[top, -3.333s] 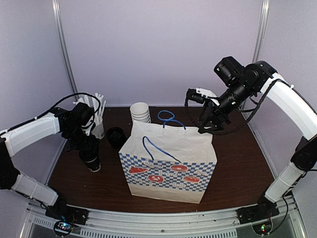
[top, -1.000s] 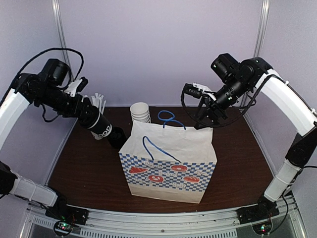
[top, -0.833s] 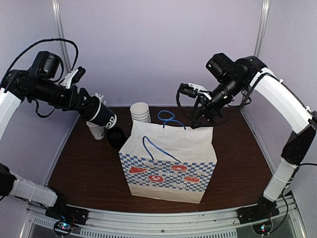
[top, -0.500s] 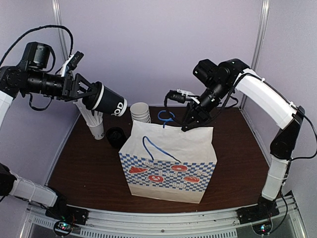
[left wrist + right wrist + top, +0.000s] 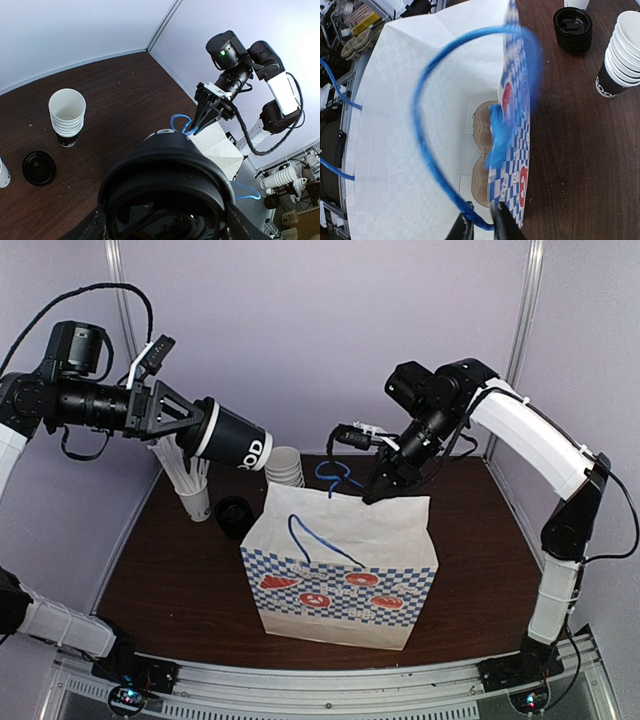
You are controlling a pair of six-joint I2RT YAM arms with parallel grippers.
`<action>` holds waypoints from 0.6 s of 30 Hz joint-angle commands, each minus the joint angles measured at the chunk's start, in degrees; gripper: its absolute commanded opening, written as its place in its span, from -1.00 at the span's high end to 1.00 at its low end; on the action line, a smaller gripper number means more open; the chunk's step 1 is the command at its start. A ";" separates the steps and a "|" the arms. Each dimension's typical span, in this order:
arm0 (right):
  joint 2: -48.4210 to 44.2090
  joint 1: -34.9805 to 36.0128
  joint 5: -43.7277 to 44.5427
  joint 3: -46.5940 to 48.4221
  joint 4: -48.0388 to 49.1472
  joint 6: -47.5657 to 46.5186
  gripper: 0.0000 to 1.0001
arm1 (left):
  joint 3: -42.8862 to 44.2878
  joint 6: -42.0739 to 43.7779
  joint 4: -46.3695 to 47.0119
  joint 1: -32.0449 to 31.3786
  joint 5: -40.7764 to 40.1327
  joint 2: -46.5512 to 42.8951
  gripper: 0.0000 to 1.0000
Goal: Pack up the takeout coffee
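Note:
The takeout coffee point(image 5: 238, 443) is a black cup with a white band and a black dome lid point(image 5: 167, 190). It is held tipped in the air, left of and above the bag. My left gripper point(image 5: 203, 428) is shut on its lid end, and the cup fills the bottom of the left wrist view. The white paper bag point(image 5: 340, 560) with blue checks stands open at the table's middle. My right gripper point(image 5: 482, 222) is shut on the bag's rear blue rope handle point(image 5: 427, 165), at the far rim point(image 5: 372, 494).
A brown cup carrier point(image 5: 482, 145) lies on the bag's floor. A stack of lidless white cups point(image 5: 284, 466) stands behind the bag's left corner. Loose black lids point(image 5: 234, 515) lie left of the bag. A white cup of sticks point(image 5: 195, 495) stands at the far left.
My left arm has lifted the coffee and swung it right toward the bag. My right gripper has come down and left to the rear handle and closed on it.

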 commanded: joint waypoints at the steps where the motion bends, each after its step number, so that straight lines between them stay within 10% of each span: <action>1: 1.35 0.53 -0.09 2.38 -0.47 1.10 0.99 | -0.73 -0.41 3.66 -0.62 0.90 -0.03 -0.10; 18: -4.76 -2.54 9.11 5.00 2.16 0.28 1.00 | -4.44 -0.59 7.66 -1.33 1.42 -0.28 -0.09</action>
